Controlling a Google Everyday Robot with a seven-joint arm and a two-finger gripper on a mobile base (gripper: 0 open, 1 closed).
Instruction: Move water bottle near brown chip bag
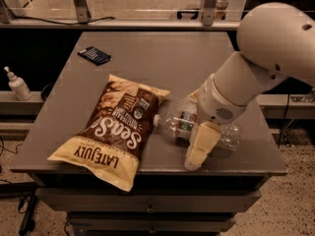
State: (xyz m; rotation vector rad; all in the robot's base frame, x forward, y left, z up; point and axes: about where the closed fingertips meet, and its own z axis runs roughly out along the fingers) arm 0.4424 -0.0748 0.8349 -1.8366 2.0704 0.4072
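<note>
water bottle (179, 124), clear ribbed plastic, lies on its side, white cap touching the crinkly brown chip bag (123, 127). our cream gripper (201, 140) straddles it; it is open, not gripping. we have let go.

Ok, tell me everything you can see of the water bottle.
The water bottle is clear ribbed plastic with a white cap and a coloured label band. It lies on its side on the grey table, cap pointing at the brown chip bag and right by its edge; contact there is unclear. The gripper is over its middle, hiding part of it.
</note>
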